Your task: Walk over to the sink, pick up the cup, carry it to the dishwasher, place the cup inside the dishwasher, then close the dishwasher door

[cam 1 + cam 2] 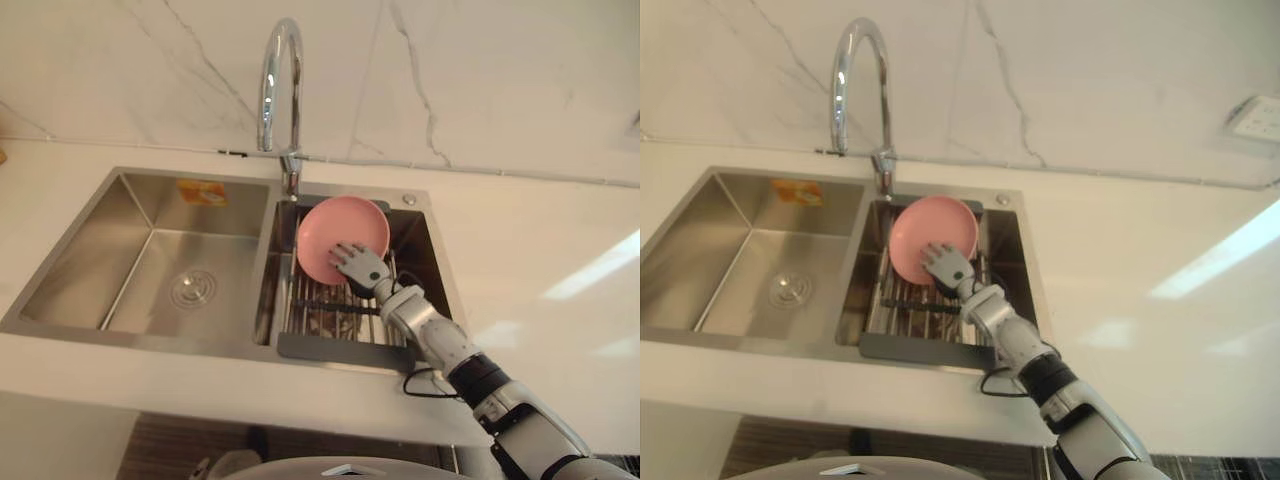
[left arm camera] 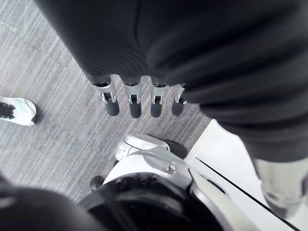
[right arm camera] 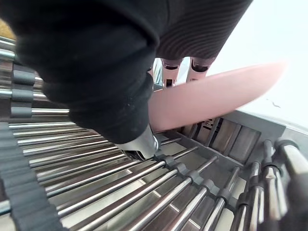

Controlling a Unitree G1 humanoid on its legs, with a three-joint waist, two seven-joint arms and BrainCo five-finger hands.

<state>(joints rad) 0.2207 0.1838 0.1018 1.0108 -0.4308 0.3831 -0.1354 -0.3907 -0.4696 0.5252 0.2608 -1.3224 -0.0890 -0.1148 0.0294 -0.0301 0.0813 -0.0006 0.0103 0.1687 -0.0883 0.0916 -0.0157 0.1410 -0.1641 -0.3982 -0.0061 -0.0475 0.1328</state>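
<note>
A pink bowl (image 1: 335, 228) stands tilted on edge on the metal rack (image 1: 325, 322) in the sink's right basin, just under the faucet; no cup is to be seen. My right hand (image 1: 360, 265) reaches down into that basin and grips the bowl's lower rim. Its fingertips (image 1: 345, 252) lie on the bowl's inner face. In the right wrist view the pink bowl (image 3: 216, 94) passes between the fingers (image 3: 199, 65) and the thumb (image 3: 139, 144). My left hand (image 2: 135, 107) hangs over the floor with straight fingers and holds nothing.
The chrome faucet (image 1: 272, 90) arches over the divider between the basins. The left basin (image 1: 150, 225) holds only a drain (image 1: 192, 288). White counter (image 1: 540, 290) runs to the right, with a marble wall behind. A white shoe (image 2: 15, 110) stands on the grey floor.
</note>
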